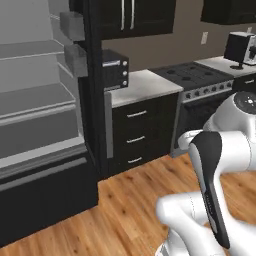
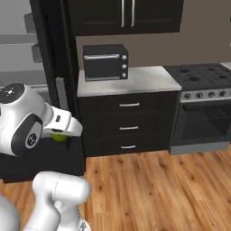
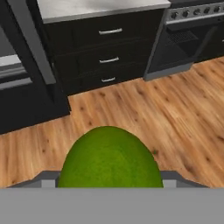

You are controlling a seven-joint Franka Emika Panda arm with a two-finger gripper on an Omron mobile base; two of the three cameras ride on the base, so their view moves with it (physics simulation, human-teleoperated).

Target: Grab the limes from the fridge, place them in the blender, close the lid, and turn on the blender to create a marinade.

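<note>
- A lime (image 3: 109,157) is held clamped between the claw's closed fingers, clear of the open fridge (image 1: 40,125).
- Carrying to the blender is judged next.

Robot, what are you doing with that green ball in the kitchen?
That green ball is a lime. The gripper holds it close to the hand camera, above the wooden floor. The fridge stands open on the left with grey shelves. Ahead are a counter with black drawers, a small black oven on top, and a stove beside it. The lime hasn't gone into a blender yet.
</note>
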